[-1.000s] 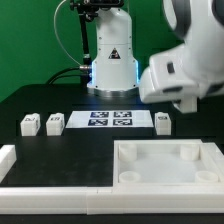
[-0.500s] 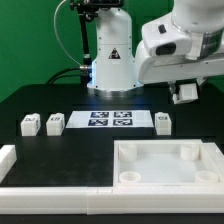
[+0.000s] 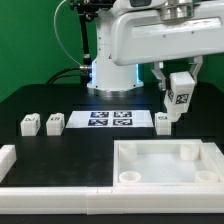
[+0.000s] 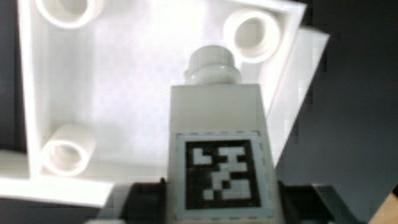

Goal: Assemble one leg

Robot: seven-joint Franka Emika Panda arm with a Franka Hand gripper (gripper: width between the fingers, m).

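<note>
My gripper (image 3: 177,82) is shut on a white leg (image 3: 180,96) with a black-and-white tag and holds it in the air at the exterior view's right, above the table. In the wrist view the held leg (image 4: 217,140) stands between my fingers (image 4: 143,200), its peg end pointing at the large white square tray-like piece (image 4: 125,100) with round corner sockets. That piece (image 3: 170,165) lies at the front right in the exterior view. Three more legs stand on the table: two at the left (image 3: 30,124) (image 3: 55,123) and one (image 3: 162,123) just below the held leg.
The marker board (image 3: 111,121) lies in the middle of the table. The robot base (image 3: 113,65) stands behind it. A white L-shaped rim (image 3: 40,180) runs along the front left edge.
My gripper has swung left and up, bringing the held leg from the far right to hang above the rightmost standing leg.
</note>
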